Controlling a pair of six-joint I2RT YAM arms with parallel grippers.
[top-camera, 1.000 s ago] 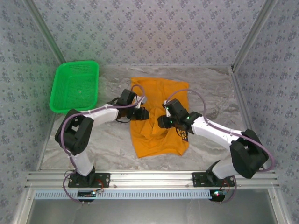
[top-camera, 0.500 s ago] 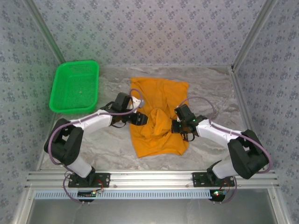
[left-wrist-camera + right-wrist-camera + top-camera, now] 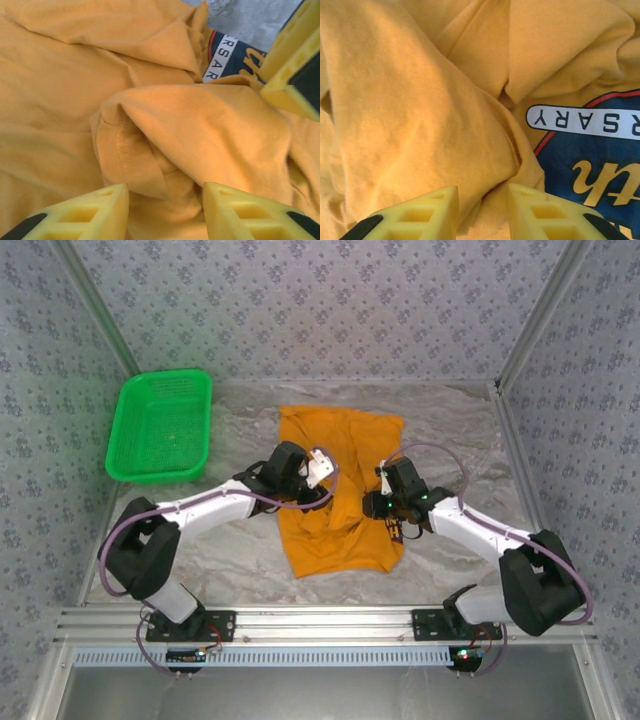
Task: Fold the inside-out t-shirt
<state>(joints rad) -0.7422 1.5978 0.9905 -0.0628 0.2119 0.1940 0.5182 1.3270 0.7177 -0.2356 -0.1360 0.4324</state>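
Note:
The inside-out t-shirt [image 3: 340, 440] is orange-yellow and lies crumpled mid-table, bunched at its centre. A dark blue printed graphic [image 3: 592, 155] shows on one layer, also the graphic [image 3: 227, 52] in the left wrist view. My left gripper [image 3: 322, 492] hovers over the bunch from the left. Its jaws [image 3: 165, 192] stand open above a raised hemmed fold [image 3: 125, 150]. My right gripper [image 3: 372, 506] faces it from the right, open [image 3: 482, 197], with a cloth ridge lying between its fingertips. One of its yellow fingers [image 3: 292, 60] shows close by in the left wrist view.
A green mesh basket [image 3: 162, 425] stands at the back left of the marbled table [image 3: 450, 430]. Patterned walls close in the back and both sides. The metal rail [image 3: 320, 620] with the arm bases runs along the near edge.
My left gripper has risen a little over the shirt's bunched middle and opened. My right gripper pulled back a little to the right; the cloth between the two is bunched tighter.

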